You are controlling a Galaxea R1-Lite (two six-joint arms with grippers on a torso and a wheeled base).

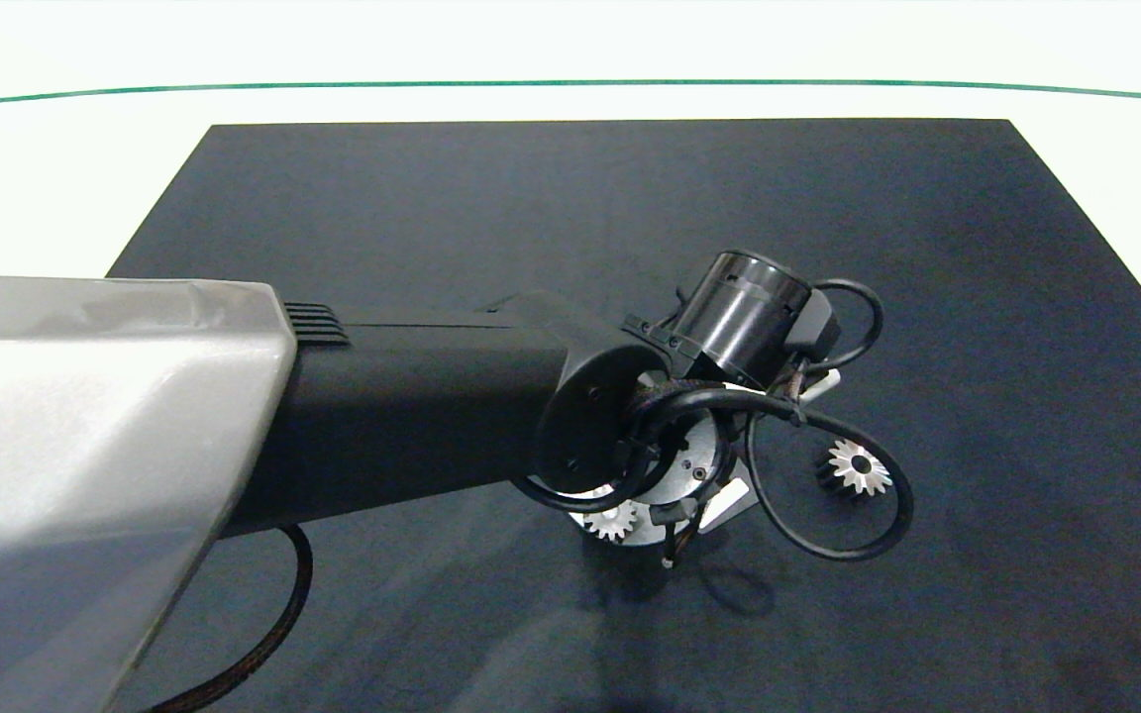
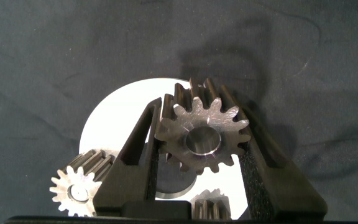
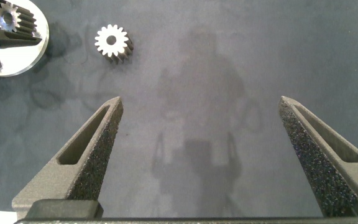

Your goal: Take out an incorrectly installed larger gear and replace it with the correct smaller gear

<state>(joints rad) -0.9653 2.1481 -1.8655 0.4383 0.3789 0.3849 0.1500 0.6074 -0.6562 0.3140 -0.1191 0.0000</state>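
**Steel gear clamped over the disc**

Steel small gear (image 2: 202, 134) sits pinched between my left gripper's (image 2: 201, 163) fingers above the white disc (image 2: 114, 112), beside two like gears (image 2: 76, 188). Out on the dark mat (image 1: 977, 297) lies another small gear (image 1: 858, 466). My right gripper (image 3: 199, 152) hangs wide open, empty.

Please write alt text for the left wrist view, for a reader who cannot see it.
The left gripper, jaws closed, holds a blunt-toothed silver gear above a round white base plate on a dark mat. Another small gear sits on the plate's edge beside the jaws, and a third shows partly.
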